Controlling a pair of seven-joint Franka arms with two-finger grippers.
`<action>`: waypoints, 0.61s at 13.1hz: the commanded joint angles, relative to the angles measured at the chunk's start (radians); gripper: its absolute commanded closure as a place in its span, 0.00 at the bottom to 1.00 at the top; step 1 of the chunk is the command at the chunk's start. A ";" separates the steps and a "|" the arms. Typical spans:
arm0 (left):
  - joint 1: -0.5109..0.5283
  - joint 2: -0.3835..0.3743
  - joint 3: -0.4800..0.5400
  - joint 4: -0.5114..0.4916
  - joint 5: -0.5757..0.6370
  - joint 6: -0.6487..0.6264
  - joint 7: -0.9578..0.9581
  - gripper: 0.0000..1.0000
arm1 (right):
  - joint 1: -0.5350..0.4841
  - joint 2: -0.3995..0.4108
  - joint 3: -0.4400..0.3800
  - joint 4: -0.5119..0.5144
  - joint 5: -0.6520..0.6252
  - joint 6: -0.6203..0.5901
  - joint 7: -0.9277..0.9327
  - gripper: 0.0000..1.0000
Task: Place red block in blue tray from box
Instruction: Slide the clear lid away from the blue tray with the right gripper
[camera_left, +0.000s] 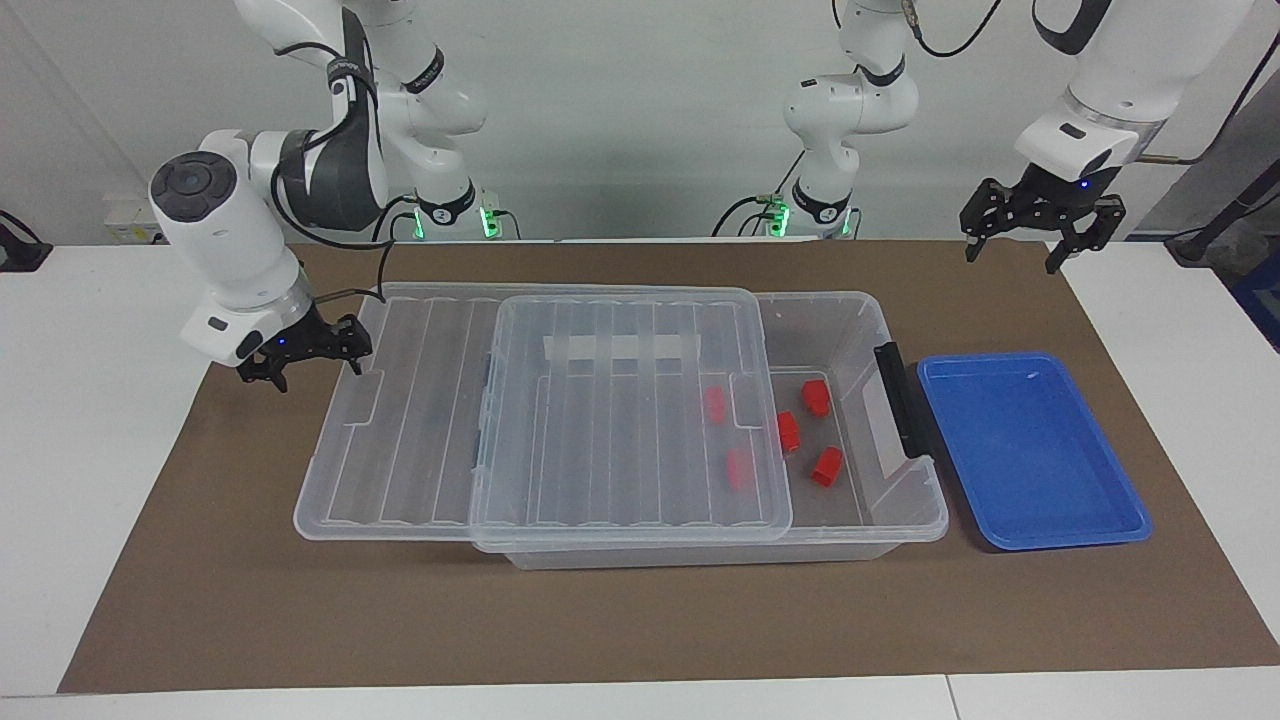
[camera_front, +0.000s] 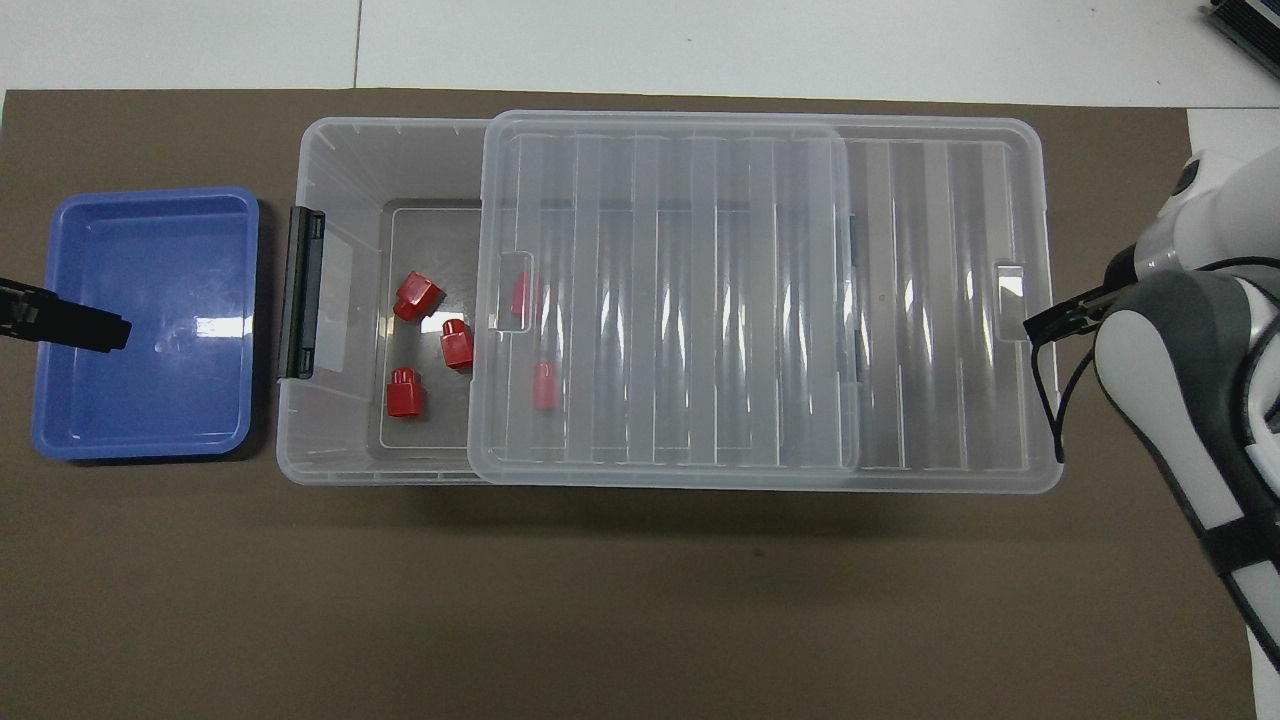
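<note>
Facing view: right gripper (camera_left: 313, 358) low at the overhanging end of the lid (camera_left: 545, 410), fingers spread wide, one fingertip at the lid's edge; contact or grip not clear from here. Lid slid toward the right arm's end of the table, resting on the box (camera_left: 860, 330) and leaving its end by the blue tray (camera_left: 1030, 450) uncovered. Three red blocks bare on the box floor, among them the red block (camera_left: 826, 466) farthest from the robots; two more seen through the lid. Blue tray on the brown mat (camera_left: 200, 600) just beside the box's black clip handle (camera_left: 900, 400), toward the left arm's end. Left gripper (camera_left: 1040, 232) up in the air over the mat, waiting, fingers spread, nothing between them.

Overhead view: same red block (camera_front: 405, 391) in the open end of the box (camera_front: 340, 160). Lid (camera_front: 760, 300) across the rest. Left gripper's tip (camera_front: 70, 325) over the blue tray (camera_front: 150, 210). Right gripper (camera_front: 1060, 320) at the lid's tab edge.
</note>
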 joint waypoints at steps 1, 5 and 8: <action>0.012 -0.029 -0.004 -0.033 -0.013 0.009 0.004 0.00 | -0.039 -0.017 0.008 -0.013 -0.014 -0.007 -0.070 0.00; -0.003 -0.029 -0.007 -0.033 -0.012 0.009 0.003 0.00 | -0.070 -0.017 0.008 -0.013 -0.014 -0.004 -0.136 0.00; -0.008 -0.028 -0.016 -0.021 -0.013 0.009 -0.041 0.00 | -0.082 -0.017 0.006 -0.014 -0.014 -0.001 -0.149 0.00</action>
